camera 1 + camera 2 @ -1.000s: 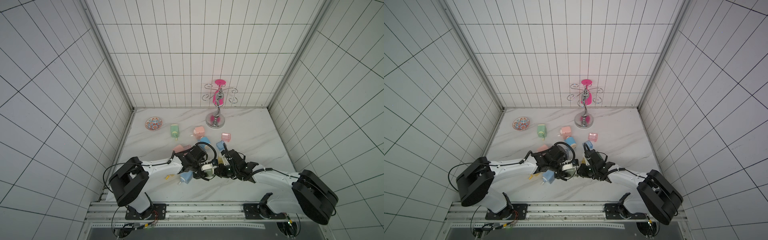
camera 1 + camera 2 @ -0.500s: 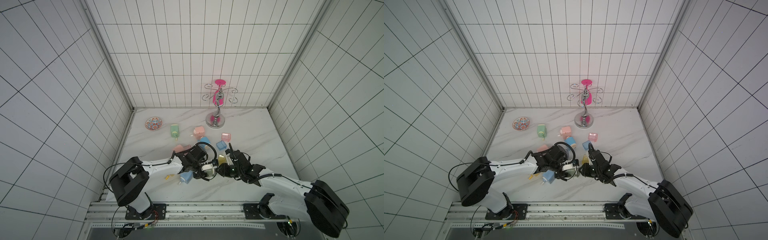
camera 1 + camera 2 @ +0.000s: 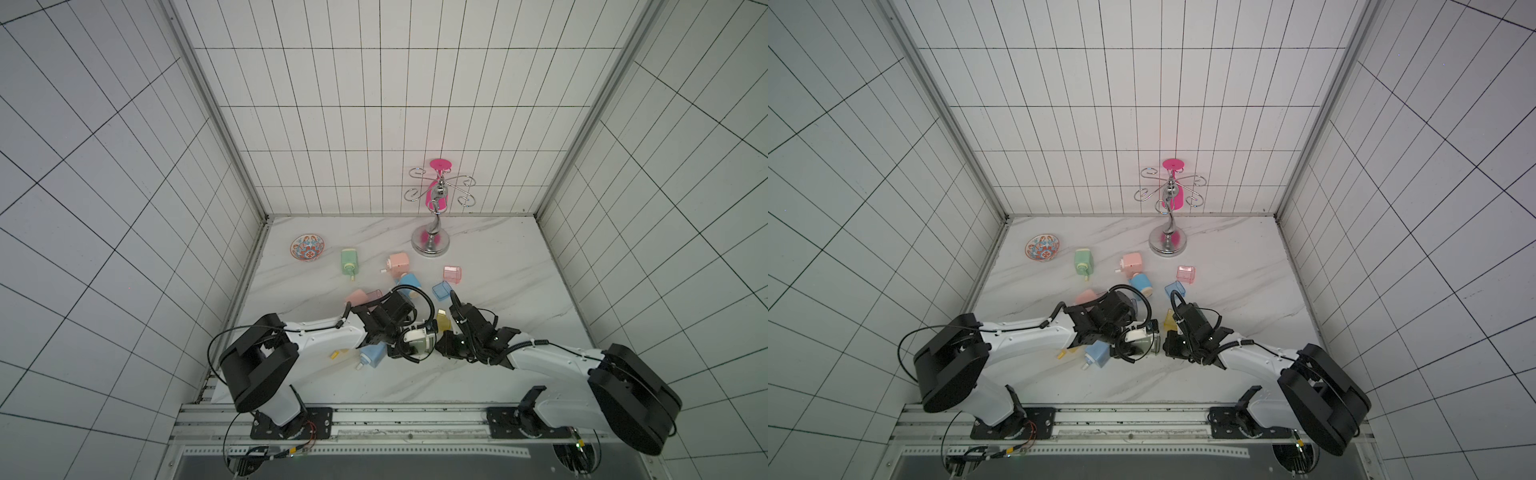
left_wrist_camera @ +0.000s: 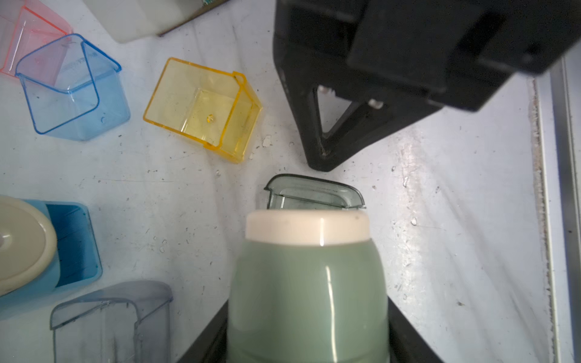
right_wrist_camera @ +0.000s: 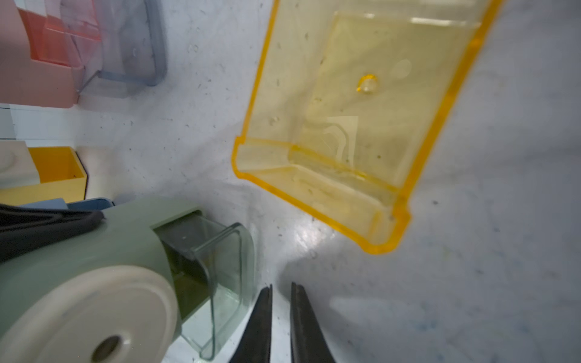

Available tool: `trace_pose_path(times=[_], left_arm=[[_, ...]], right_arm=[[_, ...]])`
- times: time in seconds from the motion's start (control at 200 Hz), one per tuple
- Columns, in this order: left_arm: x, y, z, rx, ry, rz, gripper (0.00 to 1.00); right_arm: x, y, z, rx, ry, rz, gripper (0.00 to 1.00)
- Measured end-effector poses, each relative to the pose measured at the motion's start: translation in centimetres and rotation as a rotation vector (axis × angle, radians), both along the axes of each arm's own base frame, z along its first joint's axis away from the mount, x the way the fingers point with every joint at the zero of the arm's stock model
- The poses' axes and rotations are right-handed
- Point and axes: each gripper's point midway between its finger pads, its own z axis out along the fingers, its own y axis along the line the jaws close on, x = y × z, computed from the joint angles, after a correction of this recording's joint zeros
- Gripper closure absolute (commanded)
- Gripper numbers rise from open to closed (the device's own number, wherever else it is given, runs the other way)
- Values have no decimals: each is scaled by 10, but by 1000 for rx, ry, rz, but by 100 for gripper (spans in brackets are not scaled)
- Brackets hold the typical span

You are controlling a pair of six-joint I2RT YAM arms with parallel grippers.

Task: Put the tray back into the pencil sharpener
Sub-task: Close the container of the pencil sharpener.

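Right wrist view: your right gripper [image 5: 281, 286] has narrowed almost shut, empty, just beside the clear tray [image 5: 226, 267]; that sits half inside the green pencil sharpener [image 5: 94, 245] your left gripper [image 4: 308, 306] clamps; likely a push remains.

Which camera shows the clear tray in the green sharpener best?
The right wrist view: the tray sits partly inserted in the green sharpener. The left wrist shows only its rim beyond the cap; top views show a speck.
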Motion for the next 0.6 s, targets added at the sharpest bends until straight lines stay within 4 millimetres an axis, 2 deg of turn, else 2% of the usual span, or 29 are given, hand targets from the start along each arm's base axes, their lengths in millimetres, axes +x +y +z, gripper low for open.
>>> trace_pose_path(times=[0.605], left_arm=[[3, 6, -2, 21, 7, 38, 73]], right_arm=[[16, 18, 2, 100, 3, -49, 83]])
